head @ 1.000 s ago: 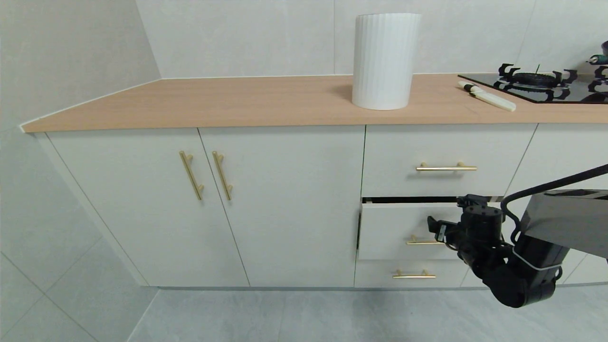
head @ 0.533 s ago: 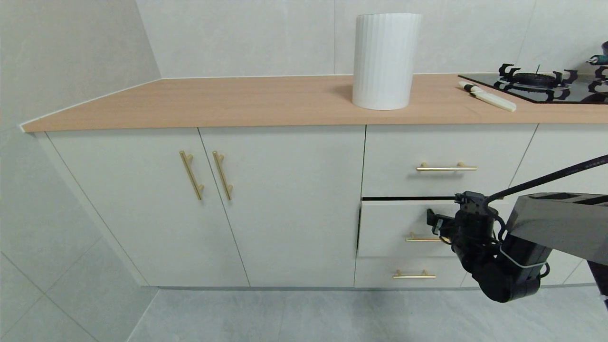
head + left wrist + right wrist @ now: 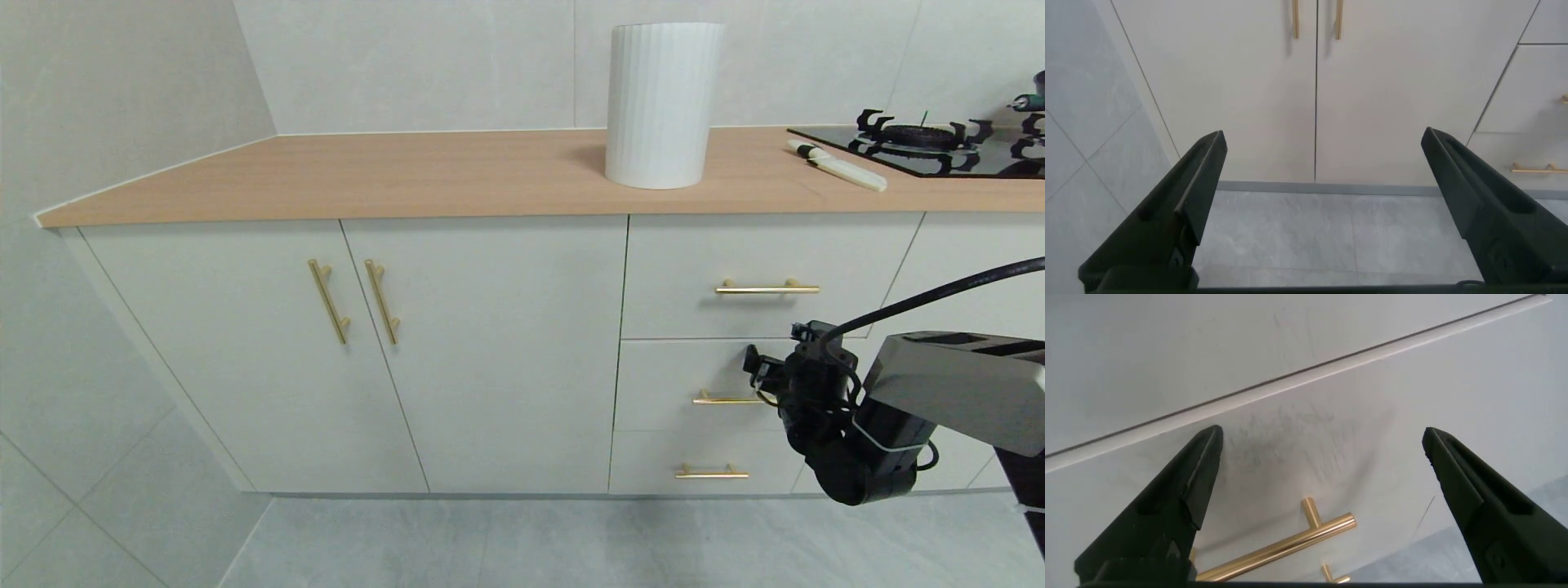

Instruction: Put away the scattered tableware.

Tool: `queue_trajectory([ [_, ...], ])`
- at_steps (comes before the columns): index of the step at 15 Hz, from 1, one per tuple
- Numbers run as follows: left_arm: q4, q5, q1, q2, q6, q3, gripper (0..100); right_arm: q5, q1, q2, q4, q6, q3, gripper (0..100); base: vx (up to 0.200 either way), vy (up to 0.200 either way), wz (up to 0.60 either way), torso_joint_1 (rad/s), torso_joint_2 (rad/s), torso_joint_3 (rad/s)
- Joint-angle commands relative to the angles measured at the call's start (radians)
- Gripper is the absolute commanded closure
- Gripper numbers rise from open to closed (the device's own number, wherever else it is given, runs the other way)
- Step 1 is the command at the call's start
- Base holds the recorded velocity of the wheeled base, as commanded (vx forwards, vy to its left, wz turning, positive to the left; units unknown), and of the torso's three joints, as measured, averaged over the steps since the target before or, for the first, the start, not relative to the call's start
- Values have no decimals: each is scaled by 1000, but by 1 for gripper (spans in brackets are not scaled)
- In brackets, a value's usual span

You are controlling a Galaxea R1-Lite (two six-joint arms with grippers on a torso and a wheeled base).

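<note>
Tableware left out: one pale knife (image 3: 837,166) lies on the desk (image 3: 408,175) right of the white ribbed canister (image 3: 663,104), beside the hob (image 3: 922,147). Below the canister the middle drawer (image 3: 678,371) sits flush shut, the right gripper (image 3: 757,378) at its brass handle (image 3: 722,399) with jaws spread and empty, so I judge the drawer step finished and the next move calls for lifting to that knife. Left gripper (image 3: 1323,139) hangs low, jaws wide and empty, facing pale cabinet doors (image 3: 1249,82) over grey floor tiles (image 3: 1331,237).

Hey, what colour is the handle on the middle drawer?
Gold; the handle shows best in the right wrist view.
</note>
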Motion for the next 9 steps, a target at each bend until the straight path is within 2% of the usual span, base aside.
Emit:
queue_trajectory([
  [1,0,0,1,0,-1,0,0,0,-6,3,-1,1,-8,0,0,0,0,0,0,0],
  [9,0,0,1,0,-1,0,0,-20,-15,9,-1,-1,-31,0,0,0,0,0,0,0],
])
